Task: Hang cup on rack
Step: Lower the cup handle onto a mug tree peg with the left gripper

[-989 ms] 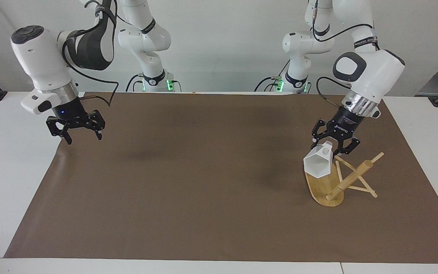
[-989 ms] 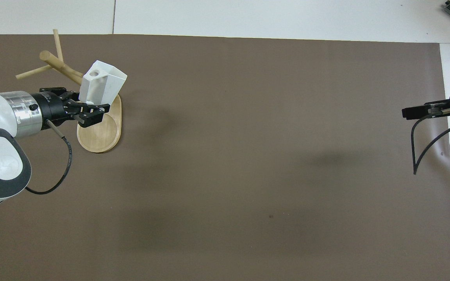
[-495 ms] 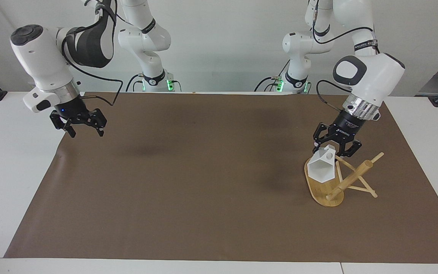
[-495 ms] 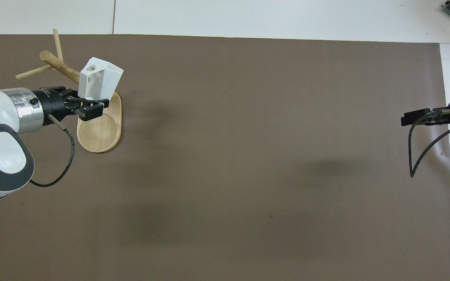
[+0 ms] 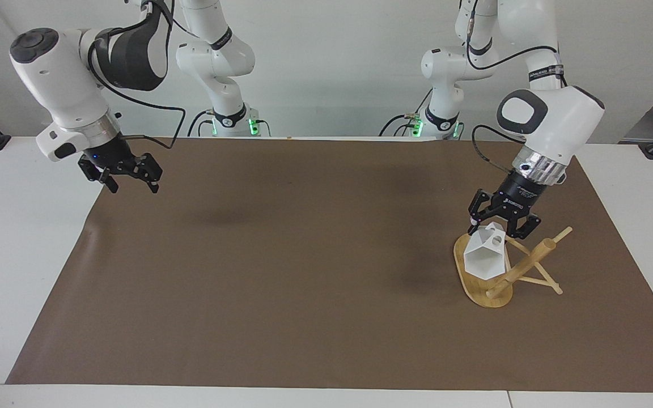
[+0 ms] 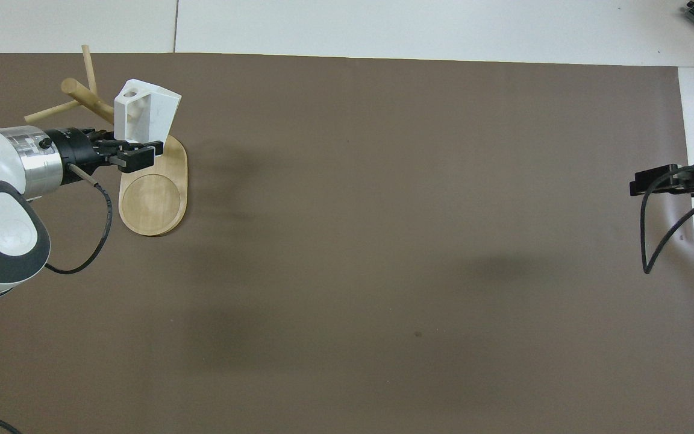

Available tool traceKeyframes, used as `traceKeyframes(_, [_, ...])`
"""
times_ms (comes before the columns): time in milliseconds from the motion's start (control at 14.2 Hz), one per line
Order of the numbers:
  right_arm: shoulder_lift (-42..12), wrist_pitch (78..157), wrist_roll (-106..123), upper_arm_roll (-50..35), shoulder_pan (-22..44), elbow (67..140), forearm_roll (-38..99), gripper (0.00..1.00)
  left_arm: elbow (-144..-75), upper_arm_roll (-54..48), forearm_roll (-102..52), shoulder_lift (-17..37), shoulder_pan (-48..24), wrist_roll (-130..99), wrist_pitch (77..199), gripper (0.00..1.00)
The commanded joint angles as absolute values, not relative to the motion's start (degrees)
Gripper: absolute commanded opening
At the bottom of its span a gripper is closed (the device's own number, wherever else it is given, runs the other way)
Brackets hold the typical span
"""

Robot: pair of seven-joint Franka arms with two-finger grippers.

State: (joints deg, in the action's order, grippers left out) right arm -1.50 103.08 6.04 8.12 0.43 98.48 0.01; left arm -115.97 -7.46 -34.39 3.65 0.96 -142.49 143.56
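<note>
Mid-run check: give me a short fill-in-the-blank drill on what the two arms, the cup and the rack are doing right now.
1. The small white faceted cup is held by the ____ pincer.
2. The cup hangs over the light bamboo rack's oval ____.
3. The right pincer holds ____.
4. The brown mat covers the white ____.

Missing words: left; base; nothing; table

White table under brown mat; rack at left arm's end

White cup, light bamboo rack, brown mat.
</note>
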Motion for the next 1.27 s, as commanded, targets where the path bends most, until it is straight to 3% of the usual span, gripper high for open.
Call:
traceKeyframes(0, [-2.2,100.4,4.7,7.8,0.1,94.7,-1.8,1.00,-114.9,-8.0,-34.9,4.5,1.6,-144.7,144.4,0.00])
traceKeyframes(424, [-2.0,92.0,4.4,7.7,0.6,86.8,-2.5,1.00,-115.8,-8.0,-34.9,4.0,1.5,-151.6,144.8,0.00])
traceKeyframes(1201, [0.3,92.4,0.2,8.0,0.4,92.0,-1.1,1.00,-118.6,-7.9,-34.8,2.3,1.6,-167.5,144.3,0.00])
